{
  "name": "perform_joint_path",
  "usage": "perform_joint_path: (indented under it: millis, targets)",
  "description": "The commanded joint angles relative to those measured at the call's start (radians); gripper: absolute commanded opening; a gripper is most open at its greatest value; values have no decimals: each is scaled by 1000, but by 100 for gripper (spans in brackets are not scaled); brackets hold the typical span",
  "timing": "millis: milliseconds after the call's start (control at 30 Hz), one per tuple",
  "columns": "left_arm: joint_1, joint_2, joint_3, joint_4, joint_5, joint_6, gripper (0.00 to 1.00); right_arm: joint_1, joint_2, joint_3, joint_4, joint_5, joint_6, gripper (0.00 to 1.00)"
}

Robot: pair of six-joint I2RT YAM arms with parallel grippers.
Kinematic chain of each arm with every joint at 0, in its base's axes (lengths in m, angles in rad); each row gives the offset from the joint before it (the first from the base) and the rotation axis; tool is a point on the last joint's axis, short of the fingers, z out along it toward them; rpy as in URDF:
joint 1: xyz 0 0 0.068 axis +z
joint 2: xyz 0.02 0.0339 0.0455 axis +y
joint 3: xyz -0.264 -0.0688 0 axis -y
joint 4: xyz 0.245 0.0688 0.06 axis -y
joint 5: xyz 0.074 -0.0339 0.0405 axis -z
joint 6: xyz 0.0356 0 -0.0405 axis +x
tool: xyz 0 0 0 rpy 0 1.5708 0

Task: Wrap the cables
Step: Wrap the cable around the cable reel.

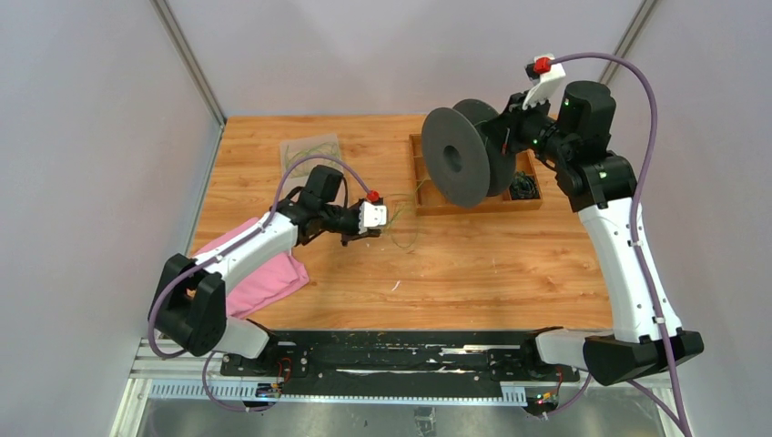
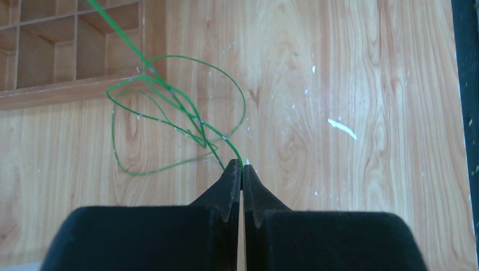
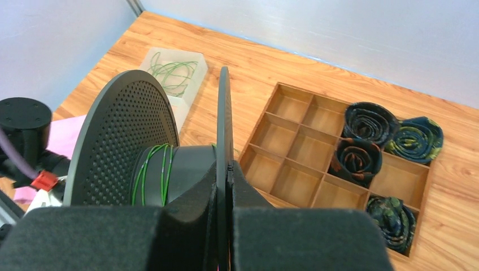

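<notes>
**A:** What does the top view give that the wrist views do not?

**B:** Both arms whole. The left arm (image 1: pixel 255 241) lies low. It reaches from its base over the pink cloth (image 1: pixel 259 282) toward the middle of the worktop (image 1: pixel 510 273). The right arm (image 1: pixel 628 264) stands tall at the right edge, and its wrist bends back to the left. It carries the spool (image 1: pixel 455 159) on edge over the tray (image 1: pixel 473 207). Whether the spool touches the tray, I cannot tell.

**A:** And the left wrist view?

**B:** It shows the left claw (image 2: pixel 242 169) closely. The two tips are pressed together with the thin green cable (image 2: pixel 226 141) pinched between them. From the tips the cable goes out in loose loops that lie on the wood, then one strand rises past the tray's corner. In the top view these loops are only a faint line.

**A:** The right claw?

**B:** The right claw (image 3: pixel 226 169) is closed narrow on the rim of one spool disc, one finger on each side. Only this view shows a few turns of cable already around the hub, next to the perforated disc. It also shows dark fabric rolls (image 3: pixel 370 121) in the tray's far compartments, and a clear box (image 3: pixel 172 70) with more green cable beyond the spool.
</notes>
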Motion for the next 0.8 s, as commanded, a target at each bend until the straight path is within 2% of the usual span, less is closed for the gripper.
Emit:
perform_joint_path:
  millis: [0,200,467,633,767]
  targets:
    - [7,-54,51,-311,-90,239,0,-20,-16,65,27,121,-20,1]
    - [7,-117,76,-551,-202,381,0,-20,-14,87,7,233,-42,1]
    - [6,-156,141,-795,-332,445,1,-21,0,120,-5,327,-70,1]
    - [4,-178,196,-910,-384,484,10,-21,6,120,4,311,-75,1]
    - [6,-177,225,-910,-315,497,20,-21,4,94,24,246,-58,1]
